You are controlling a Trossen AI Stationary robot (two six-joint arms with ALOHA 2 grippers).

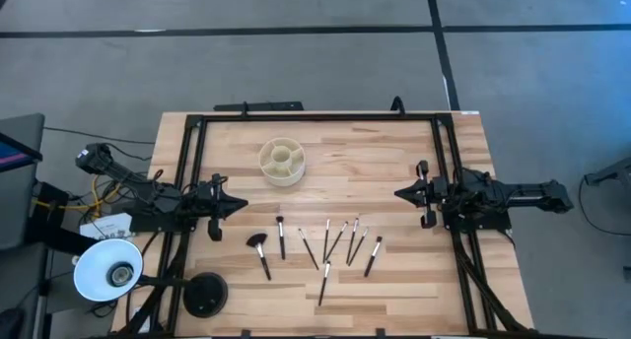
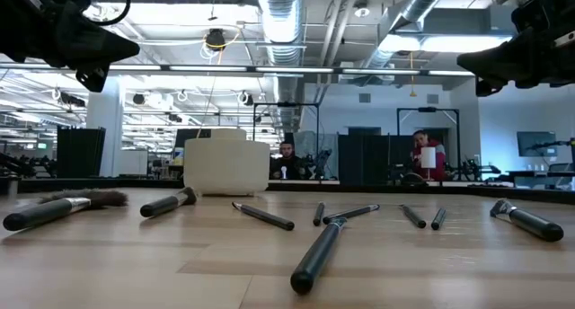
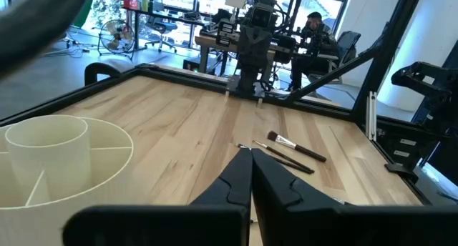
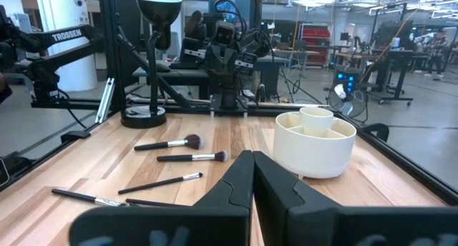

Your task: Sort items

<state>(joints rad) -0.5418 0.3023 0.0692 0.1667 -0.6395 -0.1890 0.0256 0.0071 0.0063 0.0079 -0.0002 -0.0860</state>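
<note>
Several thin dark-handled makeup brushes [image 1: 325, 245] lie flat on the wooden table near its front edge. The leftmost one [image 1: 260, 253] has a fluffy head. In the low view they lie scattered [image 2: 319, 251] in front of the round cream divided cup [image 2: 226, 165]. The cup [image 1: 283, 161] stands farther back. My left gripper [image 1: 242, 203] hovers shut at the table's left, pointing level toward the middle; the left wrist view shows its fingertips [image 3: 247, 153] together. My right gripper [image 1: 399, 194] hovers shut at the right, facing it, fingertips [image 4: 247, 154] together. Neither holds anything.
A lamp with a white shade [image 1: 106, 270] and a round black base [image 1: 205, 295] stands at the near left corner. A black frame [image 1: 315, 116] runs along the table's far edge and sides. People sit at desks in the room beyond [image 2: 286, 161].
</note>
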